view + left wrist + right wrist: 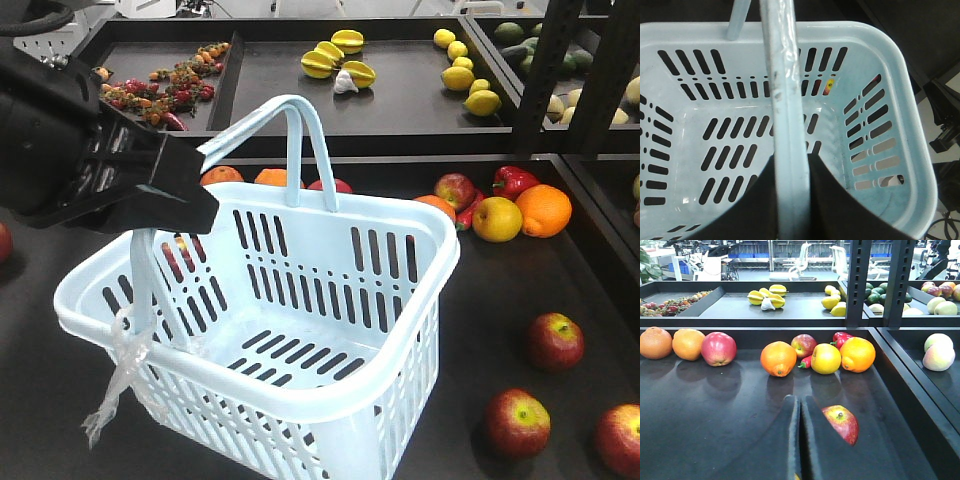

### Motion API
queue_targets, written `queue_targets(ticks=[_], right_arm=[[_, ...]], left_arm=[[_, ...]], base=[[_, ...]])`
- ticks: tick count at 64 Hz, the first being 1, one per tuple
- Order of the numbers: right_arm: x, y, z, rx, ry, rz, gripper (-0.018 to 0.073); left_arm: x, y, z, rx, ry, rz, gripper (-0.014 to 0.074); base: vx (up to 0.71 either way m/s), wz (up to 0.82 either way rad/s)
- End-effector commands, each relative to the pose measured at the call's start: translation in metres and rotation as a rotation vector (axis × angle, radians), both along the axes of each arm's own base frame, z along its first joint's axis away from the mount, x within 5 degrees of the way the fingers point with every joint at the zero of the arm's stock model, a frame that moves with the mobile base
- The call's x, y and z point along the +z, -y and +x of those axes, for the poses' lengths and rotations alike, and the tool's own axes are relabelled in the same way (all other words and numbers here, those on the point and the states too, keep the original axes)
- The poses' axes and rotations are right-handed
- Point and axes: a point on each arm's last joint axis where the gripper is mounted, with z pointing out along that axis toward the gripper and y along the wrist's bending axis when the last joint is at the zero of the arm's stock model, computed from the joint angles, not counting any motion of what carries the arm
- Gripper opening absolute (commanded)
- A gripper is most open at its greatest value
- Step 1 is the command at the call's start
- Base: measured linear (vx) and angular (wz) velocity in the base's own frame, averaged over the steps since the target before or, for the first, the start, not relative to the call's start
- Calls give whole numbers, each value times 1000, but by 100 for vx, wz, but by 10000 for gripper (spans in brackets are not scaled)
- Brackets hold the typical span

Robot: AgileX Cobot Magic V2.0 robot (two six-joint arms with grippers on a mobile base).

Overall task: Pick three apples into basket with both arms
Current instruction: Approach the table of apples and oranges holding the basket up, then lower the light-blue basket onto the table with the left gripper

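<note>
Left claw (790,205) grips handle (785,75) of light blue slotted plastic basket (890,55); red-and-yellow fruit visible beyond slots. Right claw (799,440) apparently closed; round red apple (841,424) just right.

Blue basket (902,80) handle (785,100) between left gripper (792,162) fingers, seemingly clamped.

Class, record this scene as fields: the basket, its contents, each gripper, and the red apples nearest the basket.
Basket: light blue slotted plastic basket
Contents: none visible
Left gripper: black, shut on the basket's hoop handle
Right gripper: black, shut, empty, beside one red apple
Nearest apples: three dark red apples with yellow-green patches, outside the basket on its right
</note>
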Motion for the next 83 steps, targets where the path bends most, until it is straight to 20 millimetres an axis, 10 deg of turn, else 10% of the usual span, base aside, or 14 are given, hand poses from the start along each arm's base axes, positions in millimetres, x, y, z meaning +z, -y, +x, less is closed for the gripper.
queue_targets(ticks=[1,83], right_arm=[[2,0,0,-6,65,-19,-4],[2,0,0,-6,66,-19,-4]], left_arm=[[18,-1,-7,5,74,-103,-8],[12,4,6,-92,199,-9,-8]], base=[[0,0],[0,0]])
